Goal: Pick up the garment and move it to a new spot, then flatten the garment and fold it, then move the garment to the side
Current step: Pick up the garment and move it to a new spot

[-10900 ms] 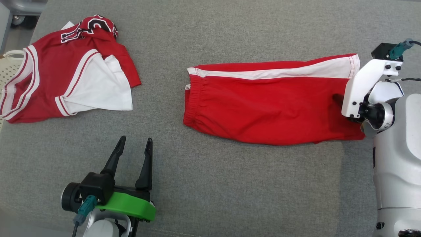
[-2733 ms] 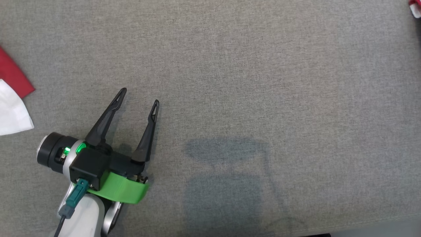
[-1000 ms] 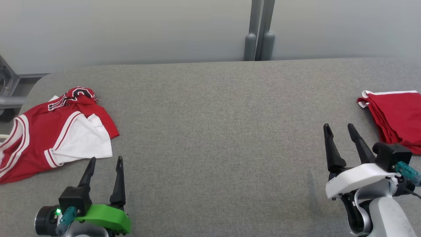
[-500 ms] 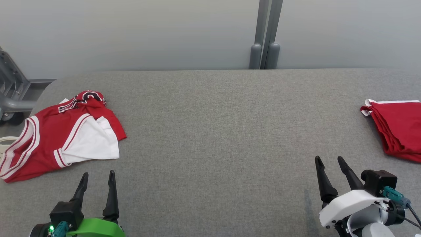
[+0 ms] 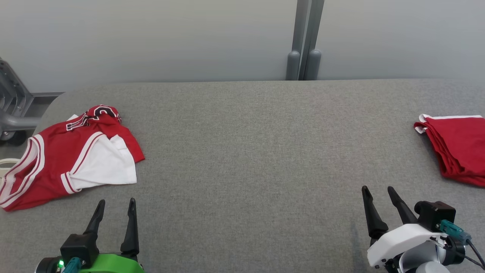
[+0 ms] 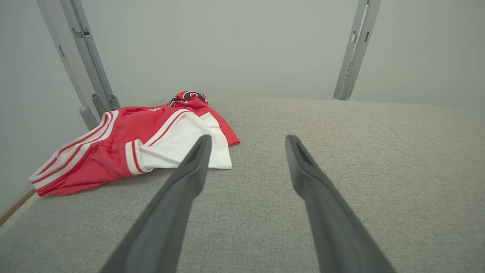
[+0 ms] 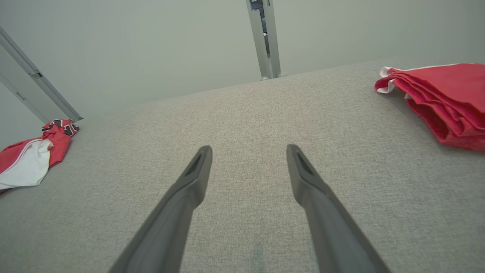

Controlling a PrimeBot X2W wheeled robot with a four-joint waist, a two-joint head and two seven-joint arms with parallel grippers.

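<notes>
Head view: jersey (image 5: 45,167) lies crumpled at the left edge of the table (image 5: 246,151), with a white panel flipped over the red. Folded shorts (image 5: 460,146) sit at the right edge and look done, so the jersey is likely next. Both spread apart and empty near the front edge, clear of cloth: left tool (image 5: 116,201), right tool (image 5: 377,187). Expect the jersey to be light, limp, maybe a bit slick. Pinch the striped neck or armhole trim at two points so it hangs open. Pale rim (image 5: 5,163), maybe a basket, shows past the left edge; contents hidden.
</notes>
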